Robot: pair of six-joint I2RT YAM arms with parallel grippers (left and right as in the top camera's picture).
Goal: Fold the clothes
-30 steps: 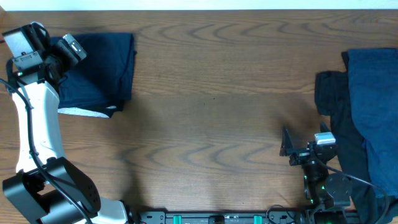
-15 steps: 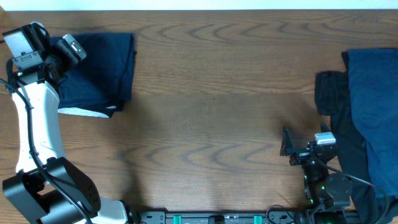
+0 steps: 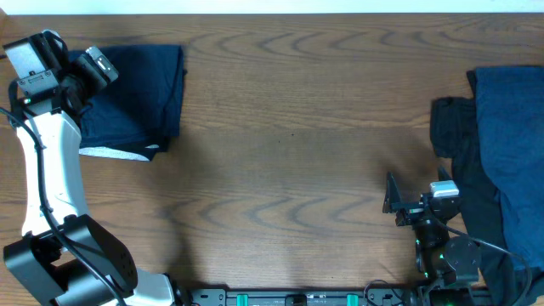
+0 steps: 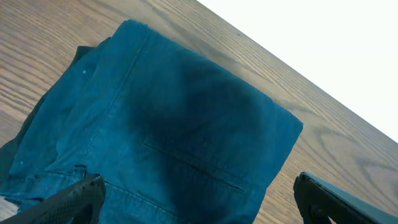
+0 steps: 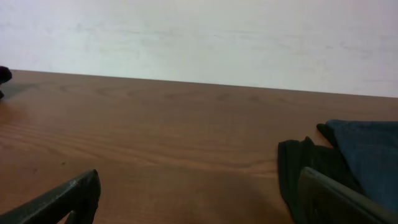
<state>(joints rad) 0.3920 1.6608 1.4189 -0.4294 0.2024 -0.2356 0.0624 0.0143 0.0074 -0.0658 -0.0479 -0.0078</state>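
at far right the unfolded pile [image 3: 501, 161] is laid front to back, just beside the right claw [image 3: 393, 200], spread and empty, judged the nearer; the left claw [image 3: 98, 66], also spread, is held over the folded garment [image 3: 140, 93].

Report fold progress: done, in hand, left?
Done: one navy garment lies folded at top left. In hand: nothing; left tool open above it, right tool open, empty. Left: the unfolded heap of black and navy clothes at the right edge.
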